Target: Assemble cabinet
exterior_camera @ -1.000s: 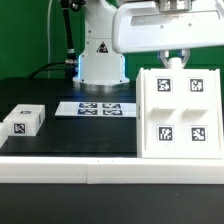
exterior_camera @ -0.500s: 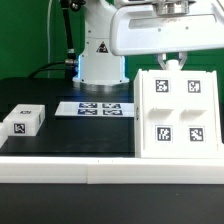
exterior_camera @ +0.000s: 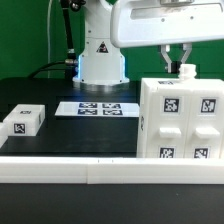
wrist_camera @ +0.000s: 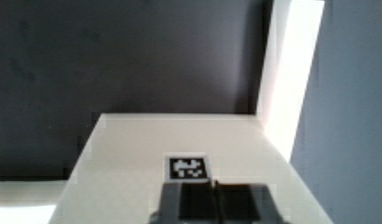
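At the exterior view's left, a small white block (exterior_camera: 22, 122) with tags on three faces lies on the black bench (exterior_camera: 60, 140), close to the bench's left edge. A wide strip of bare bench runs from the block toward the middle, with nothing on it. A long white bar (exterior_camera: 90, 172) runs along the whole front edge, and it closes off that side. In the middle, farther back, the flat marker board (exterior_camera: 95, 108) lies in front of the white arm base (exterior_camera: 100, 55). There is open bench between the block and the board. At the exterior view's right stands the big white box (exterior_camera: 180, 125), upright, with tags on three faces. Its broad face points toward the front. Its far side runs out of the picture, and its bottom edge meets the bar, but I cannot tell if they touch. The tool (exterior_camera: 179, 66) hangs right over the box's top edge. Its fingers slant in toward a small white bit there, but they do not pinch it. In the wrist view, a dark finger (wrist_camera: 206, 205) sits just by a tag (wrist_camera: 188, 166) on a flat white face of the box.
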`<state>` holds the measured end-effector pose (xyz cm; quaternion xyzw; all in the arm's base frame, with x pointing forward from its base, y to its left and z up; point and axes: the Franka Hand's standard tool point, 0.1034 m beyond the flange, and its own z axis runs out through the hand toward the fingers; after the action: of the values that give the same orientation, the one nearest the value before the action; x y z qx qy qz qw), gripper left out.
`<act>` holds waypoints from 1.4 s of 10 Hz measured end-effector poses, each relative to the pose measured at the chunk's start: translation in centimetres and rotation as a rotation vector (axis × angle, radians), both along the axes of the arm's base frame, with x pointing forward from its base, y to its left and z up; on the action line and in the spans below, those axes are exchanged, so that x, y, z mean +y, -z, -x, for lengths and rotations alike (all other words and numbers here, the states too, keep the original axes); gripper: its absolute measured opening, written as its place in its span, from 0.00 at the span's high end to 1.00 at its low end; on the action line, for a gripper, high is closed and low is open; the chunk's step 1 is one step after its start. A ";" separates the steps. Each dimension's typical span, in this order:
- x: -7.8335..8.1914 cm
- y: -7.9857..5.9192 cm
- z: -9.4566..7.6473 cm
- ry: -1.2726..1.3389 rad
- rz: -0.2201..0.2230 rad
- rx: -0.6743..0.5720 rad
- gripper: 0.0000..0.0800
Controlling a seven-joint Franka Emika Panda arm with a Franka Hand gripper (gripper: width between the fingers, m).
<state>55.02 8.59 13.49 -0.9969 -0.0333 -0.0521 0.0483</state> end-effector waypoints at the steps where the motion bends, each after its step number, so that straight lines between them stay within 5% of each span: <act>1: 0.0 0.0 0.0 0.000 0.000 0.000 1.00; 3: 0.0 0.0 0.0 0.000 0.000 0.000 0.95; 4: 0.0 0.0 0.0 0.000 0.000 0.000 0.73; 5: 0.0 0.0 0.0 0.000 0.000 0.000 0.73; 7: 0.0 0.0 0.0 0.000 0.000 0.000 0.28; 8: 0.0 0.0 0.0 0.000 0.000 0.000 0.28; 9: 0.0 0.0 0.0 0.001 0.000 0.000 0.08; 14: -2.3 2.3 4.9 0.128 0.009 0.070 0.00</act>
<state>50.09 6.26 11.15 -0.9984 0.0318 -0.0201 0.0414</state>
